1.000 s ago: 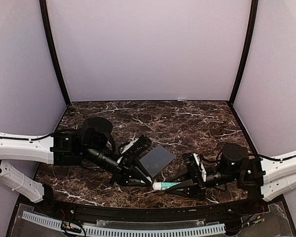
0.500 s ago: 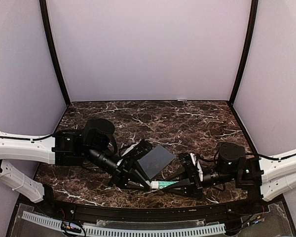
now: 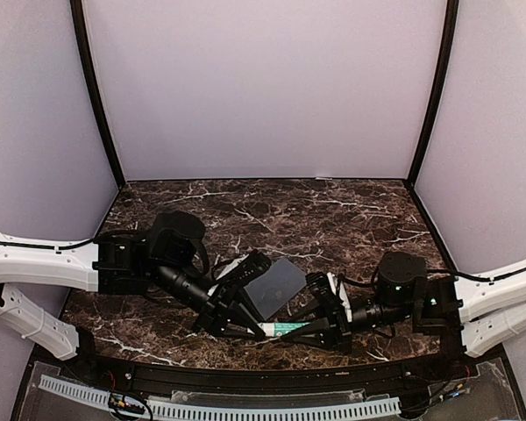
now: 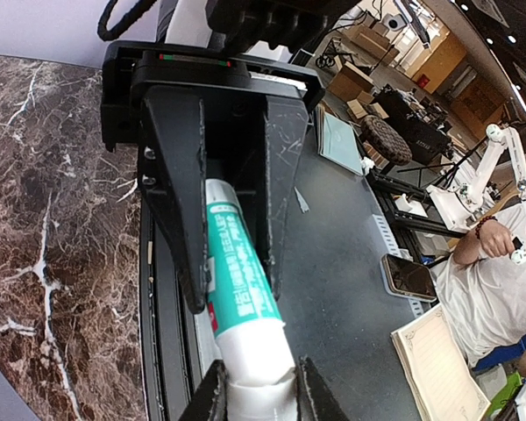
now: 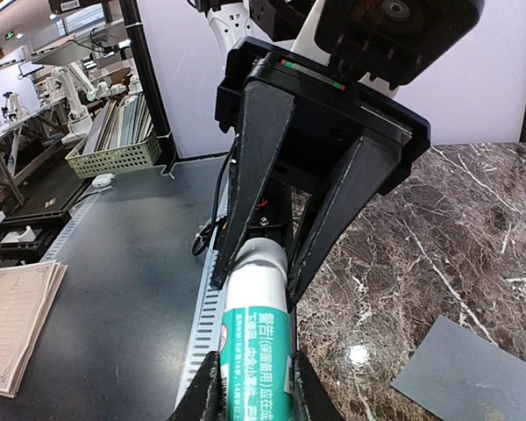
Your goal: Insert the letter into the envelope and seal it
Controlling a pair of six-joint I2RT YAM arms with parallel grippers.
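Uncapping looks like the step in hand: at the near edge the left gripper (image 4: 256, 390) is clenched on the white end of a glue stick (image 3: 285, 328), the right gripper (image 5: 245, 386) on its smooth green barrel. Next calls for a straight opposed tug. Just behind lies the envelope (image 3: 277, 286), flat matte grey-blue paper on the glossy marbled table (image 3: 333, 210); the letter is nowhere visible.

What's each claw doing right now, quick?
Left claw: closed on the glue stick, at its white end.
Right claw: closed on the same glue stick, at its green body.
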